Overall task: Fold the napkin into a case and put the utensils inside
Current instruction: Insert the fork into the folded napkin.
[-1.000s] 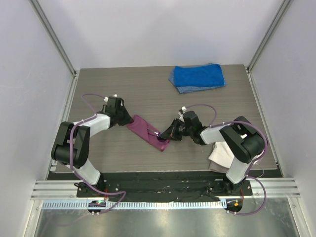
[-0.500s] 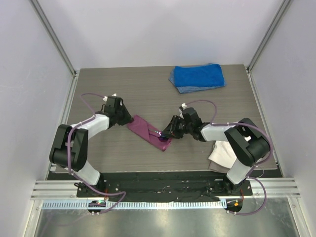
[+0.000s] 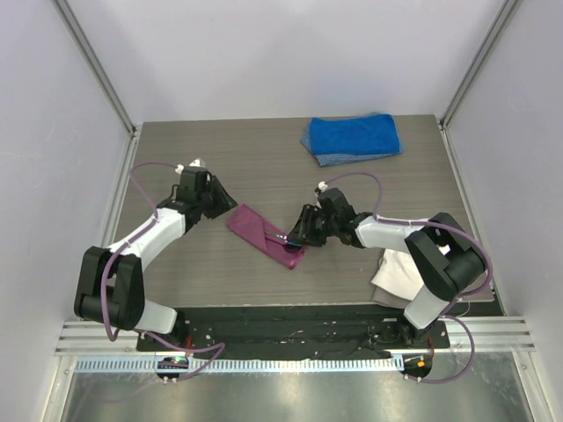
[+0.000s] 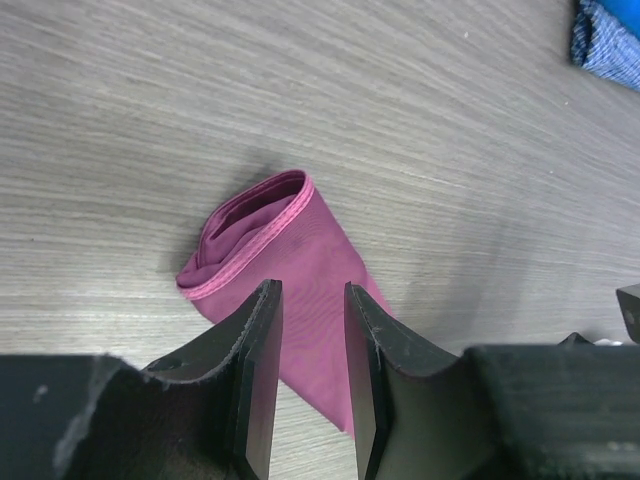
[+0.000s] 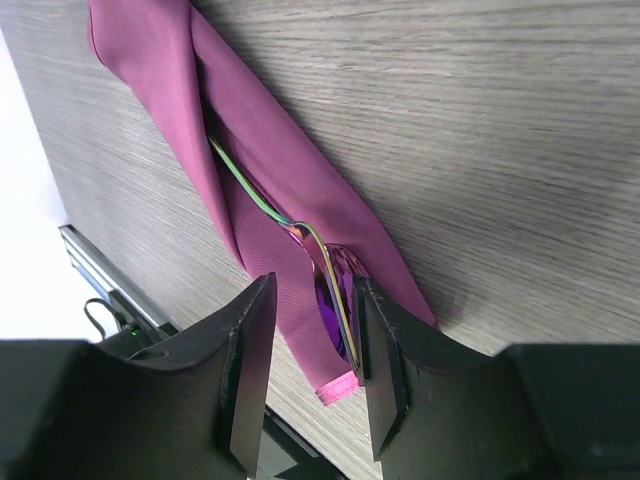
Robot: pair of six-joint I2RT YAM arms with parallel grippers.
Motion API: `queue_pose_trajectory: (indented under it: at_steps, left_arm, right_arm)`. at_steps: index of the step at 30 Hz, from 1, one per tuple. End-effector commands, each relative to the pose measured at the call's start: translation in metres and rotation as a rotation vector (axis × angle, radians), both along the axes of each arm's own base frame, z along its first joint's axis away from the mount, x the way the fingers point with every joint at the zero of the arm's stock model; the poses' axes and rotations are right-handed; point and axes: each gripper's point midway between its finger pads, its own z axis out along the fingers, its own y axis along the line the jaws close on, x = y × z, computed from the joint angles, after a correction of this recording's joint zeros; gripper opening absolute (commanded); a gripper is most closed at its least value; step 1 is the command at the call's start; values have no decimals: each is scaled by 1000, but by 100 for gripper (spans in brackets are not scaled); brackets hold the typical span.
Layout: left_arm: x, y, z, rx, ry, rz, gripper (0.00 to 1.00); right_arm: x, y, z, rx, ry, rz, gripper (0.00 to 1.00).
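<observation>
Case (image 3: 262, 235) holds spoon (image 5: 326, 300), handle inside fold. Left hand (image 4: 310, 292), right hand (image 5: 310, 285) half open, gripping nothing.

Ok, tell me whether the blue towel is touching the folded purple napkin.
No, the blue towel lies at the table's far edge, well apart from the napkin between the arms.

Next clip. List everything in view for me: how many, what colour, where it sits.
napkin: one, magenta, folded into a narrow strip, table centre
spoon: one, shiny purple bowl, thin handle, tucked in the napkin's fold
towel: one, blue, folded, far right of the table
cloth: one, white, near right edge, partly under the right arm
table: one, grey wood grain
left gripper: black, open, by the napkin's left end
right gripper: black, open, over the napkin's spoon end
</observation>
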Motion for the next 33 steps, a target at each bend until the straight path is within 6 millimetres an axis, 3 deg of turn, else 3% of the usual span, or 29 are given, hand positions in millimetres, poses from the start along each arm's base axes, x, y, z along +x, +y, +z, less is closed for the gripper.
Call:
queue_pose_trajectory:
  at_steps: [1, 13, 20, 25, 33]
  left_arm:
    - [-2, -1, 7, -2, -6, -9, 35]
    - [-3, -3, -9, -2, 23, -24, 33]
    - [-7, -4, -28, 0, 64, -31, 31]
    - [-5, -5, -30, 0, 61, -34, 31]
    - [-5, -6, -30, -5, 59, -39, 31]
  right_arm:
    - [8, 4, 14, -49, -74, 15, 44]
    - [11, -3, 15, -192, -149, 89, 43]
    - [11, 9, 9, -203, -167, 130, 41]
    - [12, 15, 8, -228, -180, 146, 36]
    - [17, 7, 12, -287, -206, 138, 38]
